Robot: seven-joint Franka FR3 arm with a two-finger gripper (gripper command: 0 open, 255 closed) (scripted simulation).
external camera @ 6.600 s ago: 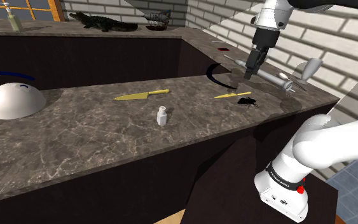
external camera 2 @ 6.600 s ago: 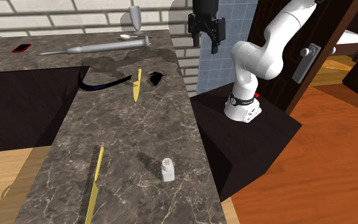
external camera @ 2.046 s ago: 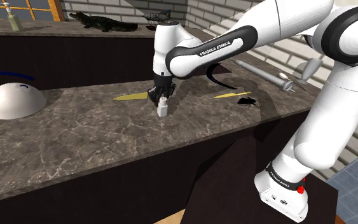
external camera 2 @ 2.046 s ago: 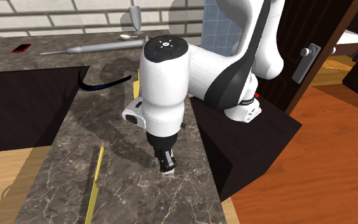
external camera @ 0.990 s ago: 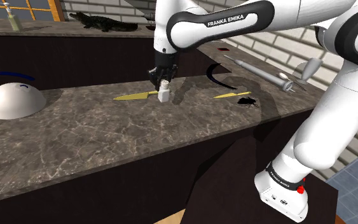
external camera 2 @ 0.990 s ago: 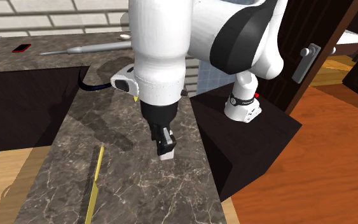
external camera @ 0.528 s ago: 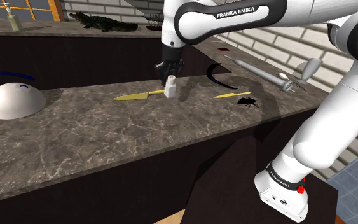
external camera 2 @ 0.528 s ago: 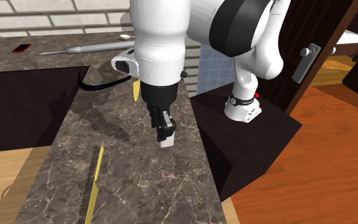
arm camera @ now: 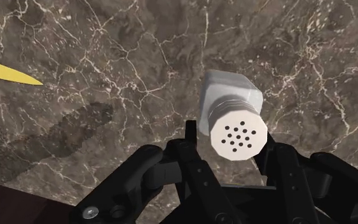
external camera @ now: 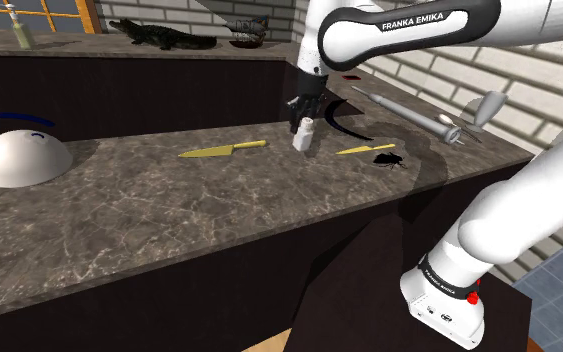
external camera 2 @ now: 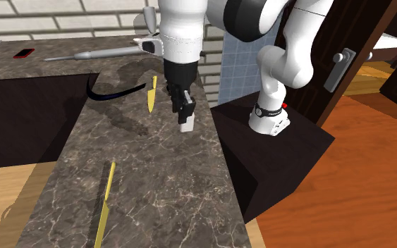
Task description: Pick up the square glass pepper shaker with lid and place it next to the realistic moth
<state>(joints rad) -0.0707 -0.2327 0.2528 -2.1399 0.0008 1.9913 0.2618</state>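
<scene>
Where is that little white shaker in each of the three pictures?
Shoulder view: the white shaker is near the centre, under the gripper, to that view's left of the small yellow knife.
Second exterior view: near the centre, to that view's right of the same knife.
Wrist view: clasped in the gripper, lid facing the camera.
Shared landmark: the dark marbled counter.

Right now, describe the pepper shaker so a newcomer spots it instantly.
Find the long dark marbled counter, then follow the white arm down to its black claw. Clamped in it, just above the stone, is the shaker: a small whitish square bottle with a round perforated lid, unlike the flat yellow knife and black moth nearby.
</scene>
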